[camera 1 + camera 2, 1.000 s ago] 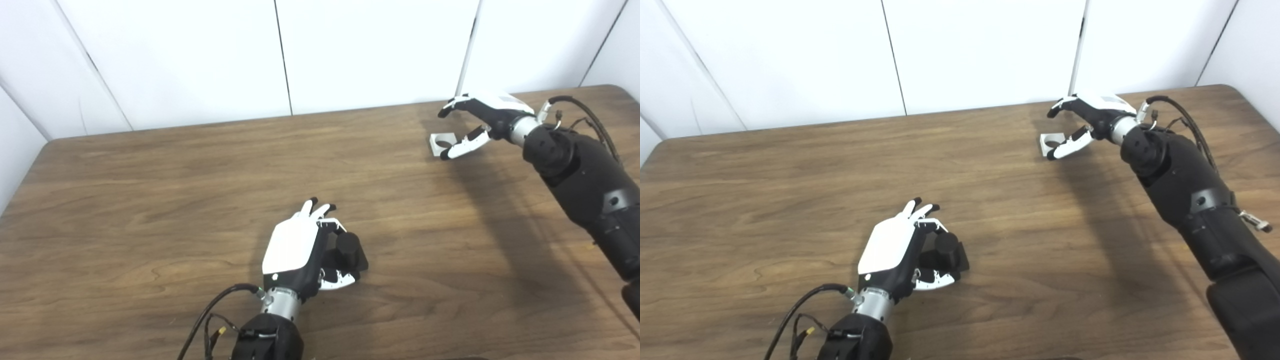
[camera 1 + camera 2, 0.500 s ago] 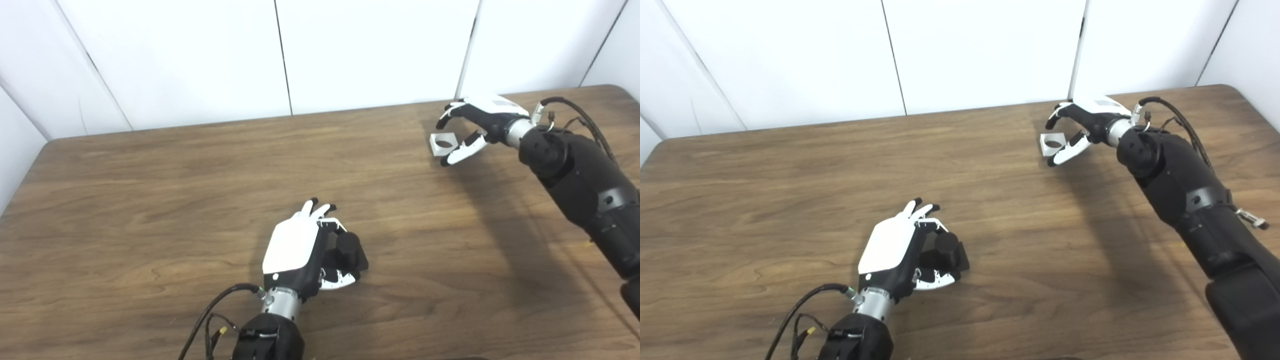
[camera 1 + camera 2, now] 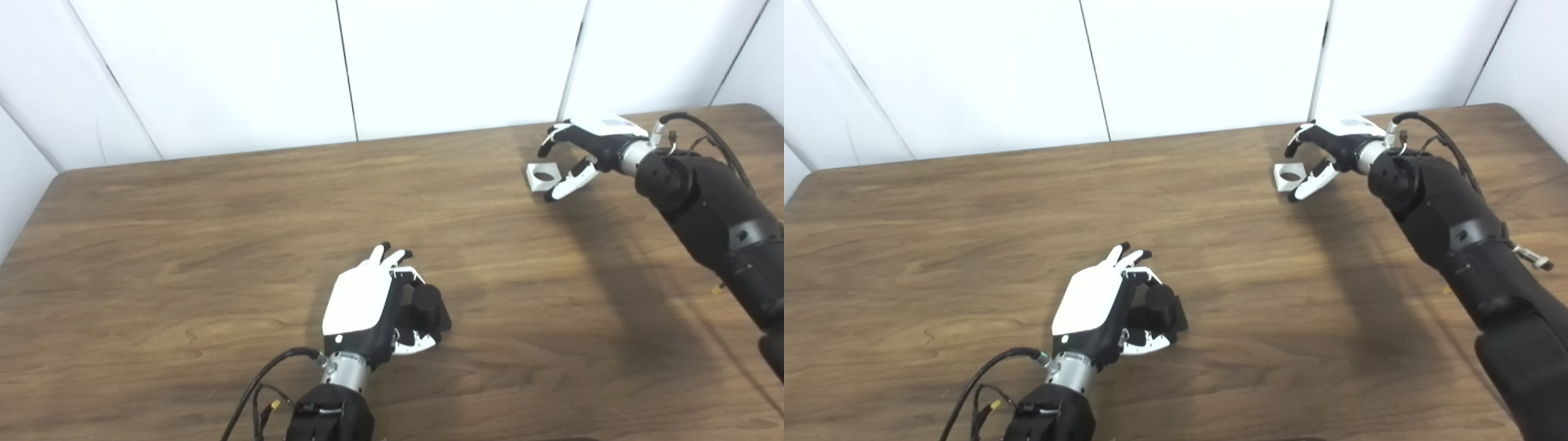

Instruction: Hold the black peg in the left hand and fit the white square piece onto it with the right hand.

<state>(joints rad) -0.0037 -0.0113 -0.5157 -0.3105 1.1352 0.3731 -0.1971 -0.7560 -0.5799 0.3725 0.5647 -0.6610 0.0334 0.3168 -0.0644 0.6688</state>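
L hand (image 3: pixel 367 306) grips peg (image 3: pixel 427 304) on table (image 3: pixel 184 245); R hand (image 3: pixel 582 150), fingers spread, around square (image 3: pixel 542 176), contact unclear.

Table (image 3: pixel 184 245) wood-grain, matt; white square piece (image 3: pixel 541 176) prob. smooth plastic.

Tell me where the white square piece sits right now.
The white square piece lies flat on the table at its far right, between the fingers and thumb of the right hand, far from the black peg.
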